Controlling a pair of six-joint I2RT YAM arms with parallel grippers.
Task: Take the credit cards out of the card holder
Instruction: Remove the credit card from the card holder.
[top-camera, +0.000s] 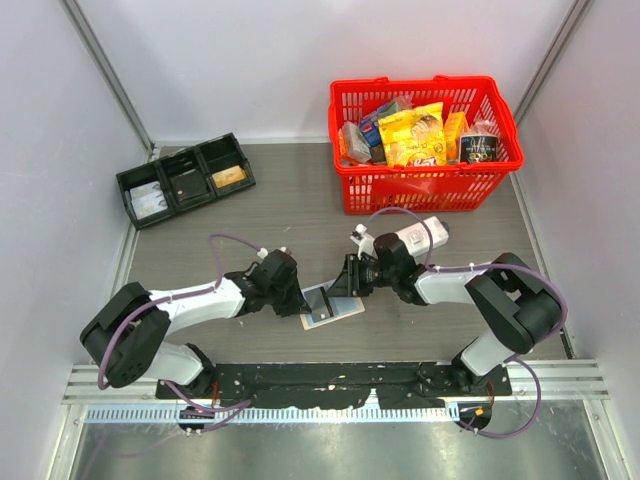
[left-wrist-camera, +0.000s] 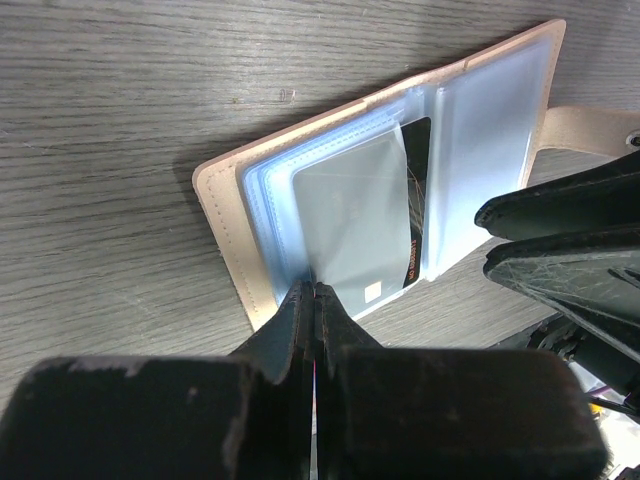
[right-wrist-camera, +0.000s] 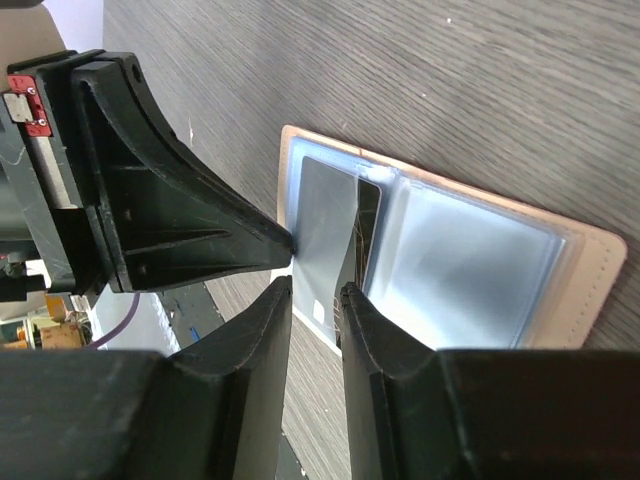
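Two pincers meet over the card holder (top-camera: 335, 308), which lies opened flat on the bench (top-camera: 270, 215) close to the middle of its near edge, between the two arms. The tan cover faces down and the clear plastic pockets face up.

The left pincer (left-wrist-camera: 315, 290) is clenched, its fingers pressed together on the left edge of one clear sleeve (left-wrist-camera: 350, 215), which is raised off the pockets beneath it. Under that raised sleeve sits a dark card (left-wrist-camera: 415, 200) with orange printing, inside the holder.

The right pincer (right-wrist-camera: 315, 290) is released, with a narrow gap between its fingers. It hovers over the far part of the holder, close to the left one. Whether it touches the plastic cannot be told.

Further off, a red basket (top-camera: 420, 190) of packaged groceries stands at the far right corner. A black tray (top-camera: 195, 204) with three compartments sits toward the far left corner.
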